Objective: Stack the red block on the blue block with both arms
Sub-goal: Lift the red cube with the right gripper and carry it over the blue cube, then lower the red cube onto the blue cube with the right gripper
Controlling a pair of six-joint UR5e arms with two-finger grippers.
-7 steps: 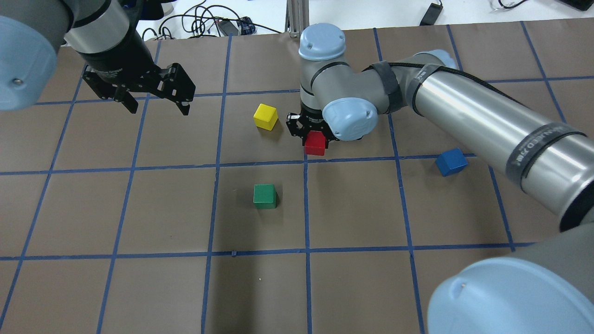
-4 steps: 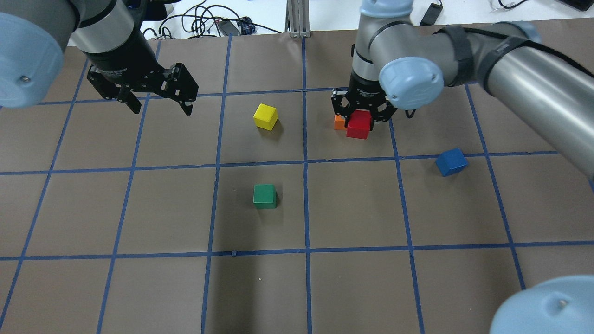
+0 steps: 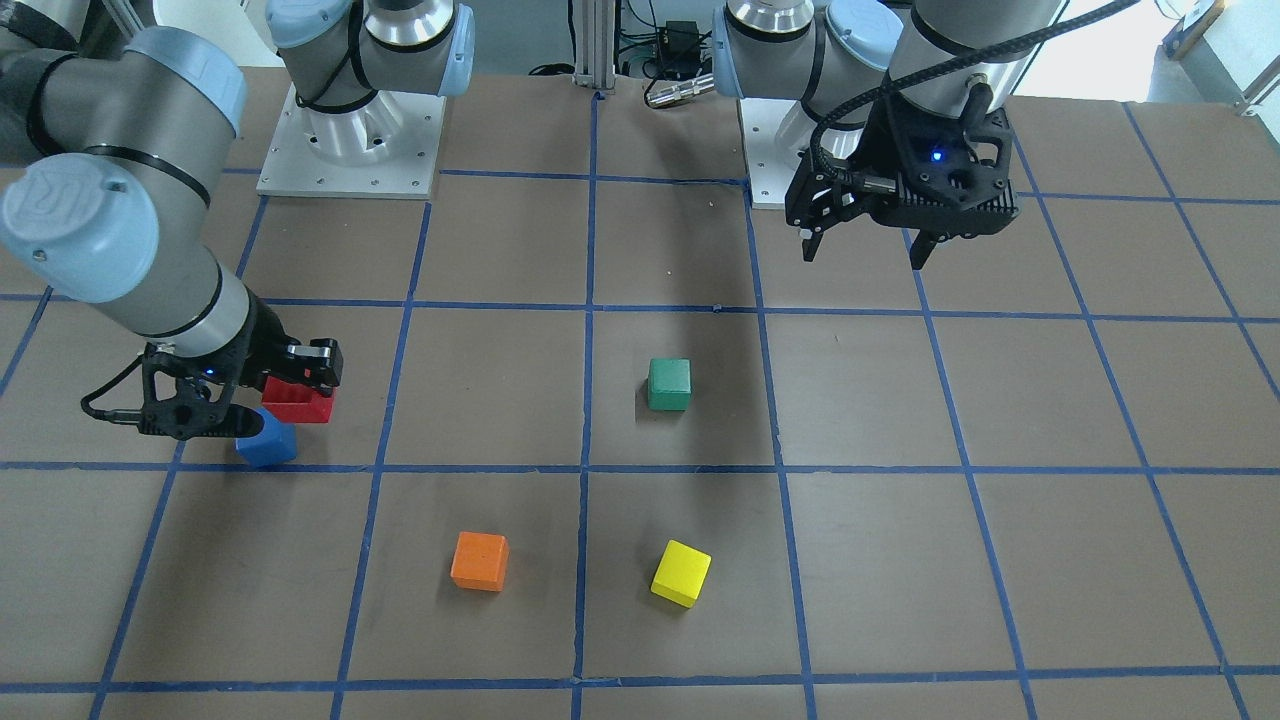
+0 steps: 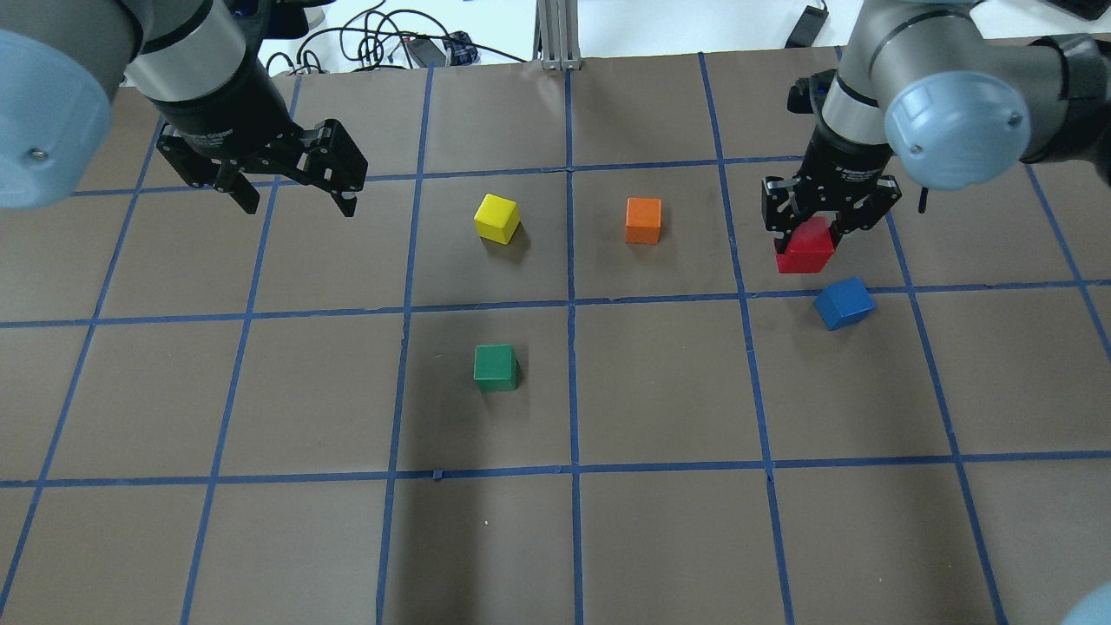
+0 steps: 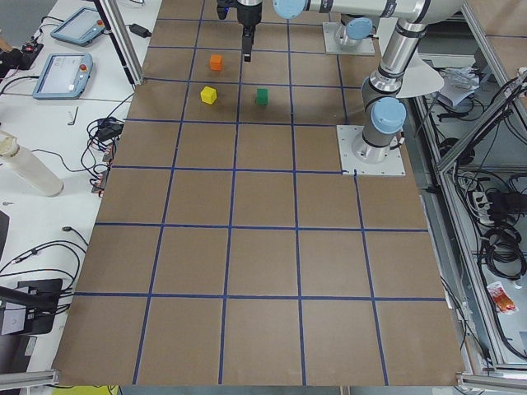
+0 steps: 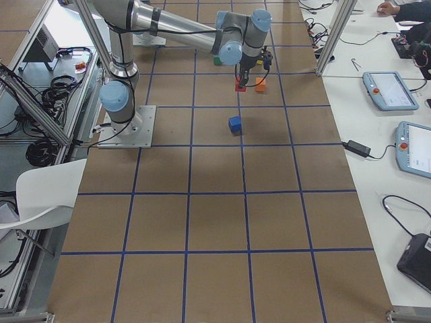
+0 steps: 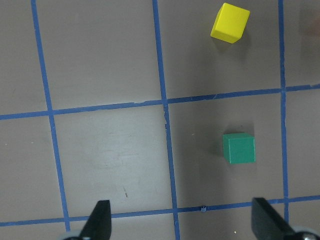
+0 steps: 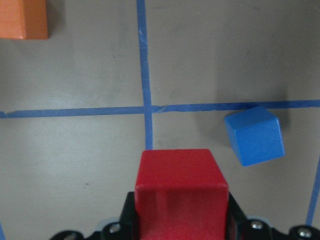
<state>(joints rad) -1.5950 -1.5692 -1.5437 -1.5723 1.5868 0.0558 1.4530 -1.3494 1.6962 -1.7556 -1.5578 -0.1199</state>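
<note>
My right gripper (image 4: 811,233) is shut on the red block (image 4: 806,246) and holds it above the table, a little up and left of the blue block (image 4: 844,303) in the overhead view. In the right wrist view the red block (image 8: 181,192) sits between the jaws with the blue block (image 8: 255,135) on the table ahead and to the right. The front view shows the red block (image 3: 297,399) held higher than the blue block (image 3: 267,441). My left gripper (image 4: 295,195) is open and empty, high over the far left of the table (image 4: 660,391).
An orange cube (image 4: 643,220), a yellow cube (image 4: 496,218) and a green cube (image 4: 495,367) lie on the brown gridded table. In the left wrist view the green cube (image 7: 239,148) and the yellow cube (image 7: 229,23) lie ahead of the open fingers. Cables lie beyond the far edge.
My right arm has carried the red block to the right, from beside the yellow cube past the orange cube to a spot near the blue block. The left arm has barely moved.
</note>
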